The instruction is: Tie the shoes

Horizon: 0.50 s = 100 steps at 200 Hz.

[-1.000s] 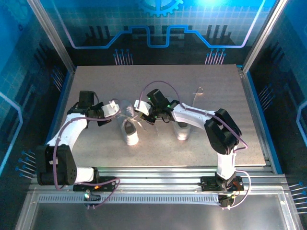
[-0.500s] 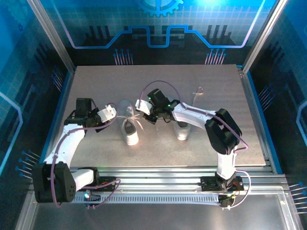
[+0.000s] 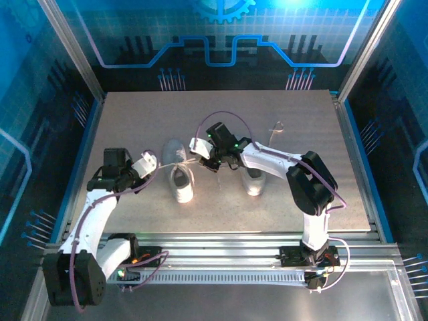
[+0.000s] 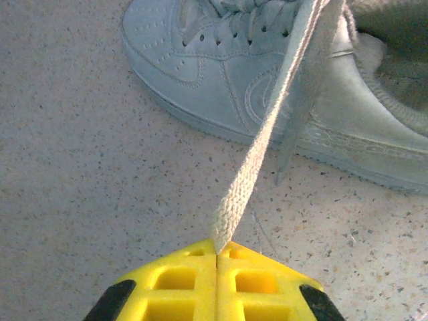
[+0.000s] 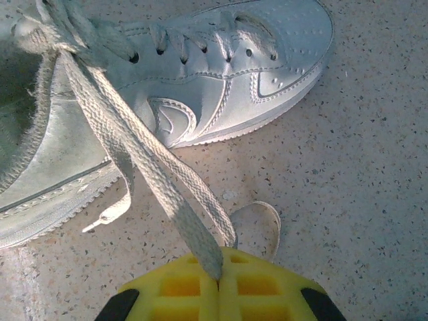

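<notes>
Speckled beige surface (image 3: 301, 120) forms the floor of a booth with blue-lit walls. On the back wall (image 3: 134, 40) we see part of a gear outline and angular, circuit-style lines drawn in bright blue.

We see two small white sneakers near the middle of the surface. The left sneaker (image 3: 179, 175) lies with its toe pointing away from the arm bases. The right sneaker (image 3: 253, 182) sits apart to its right, partly under the right arm, and a thin loose lace (image 3: 275, 127) trails over the surface beyond it.

The left claw (image 3: 150, 160) is just to the left of the left sneaker, and the right claw (image 3: 196, 147) is just to the right of its toe end. Both are clenched.

From the left wrist, we see yellow fingertips pressed together on the left loop of the bow. This flat woven strip runs taut up to the eyelets. From the right wrist, the yellow fingertips pinch the right loop of the bow, which runs back to the same sneaker's eyelets. A slack lace tip (image 5: 107, 214) rests on the surface beside the sole.

The sneaker's side panel bears a stitched curved emblem (image 5: 175, 120). We cannot read any name on it. Small perforations dot the toe.
</notes>
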{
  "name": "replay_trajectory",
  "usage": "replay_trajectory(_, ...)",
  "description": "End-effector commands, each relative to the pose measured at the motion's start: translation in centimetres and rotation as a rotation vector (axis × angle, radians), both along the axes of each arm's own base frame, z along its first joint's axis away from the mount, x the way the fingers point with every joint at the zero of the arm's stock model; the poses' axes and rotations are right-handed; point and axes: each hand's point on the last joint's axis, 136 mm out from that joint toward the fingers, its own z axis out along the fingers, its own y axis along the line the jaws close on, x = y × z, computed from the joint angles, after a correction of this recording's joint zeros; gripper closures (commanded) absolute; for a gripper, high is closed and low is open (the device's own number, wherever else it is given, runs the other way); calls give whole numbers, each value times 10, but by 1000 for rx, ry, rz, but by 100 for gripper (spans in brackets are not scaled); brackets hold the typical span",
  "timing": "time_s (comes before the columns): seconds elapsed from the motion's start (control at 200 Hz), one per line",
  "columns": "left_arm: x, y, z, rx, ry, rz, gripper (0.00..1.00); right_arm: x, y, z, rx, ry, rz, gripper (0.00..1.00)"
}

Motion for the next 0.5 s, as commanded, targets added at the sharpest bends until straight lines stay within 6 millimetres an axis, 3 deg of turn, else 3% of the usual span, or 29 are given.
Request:
replay_trajectory(0.0, 8, 5, 1, -32, 47, 108, 100, 3, -1, 17, 26, 21, -1, 100)
replay_trajectory(0.225, 20, 30, -8, 22, 132, 288, 100, 2, -9, 18, 5, 100, -5, 100)
replay_trajectory(0.495, 2, 32, -34, -18, 278, 411, 100, -4, -24, 13, -67, 139, -14, 100)
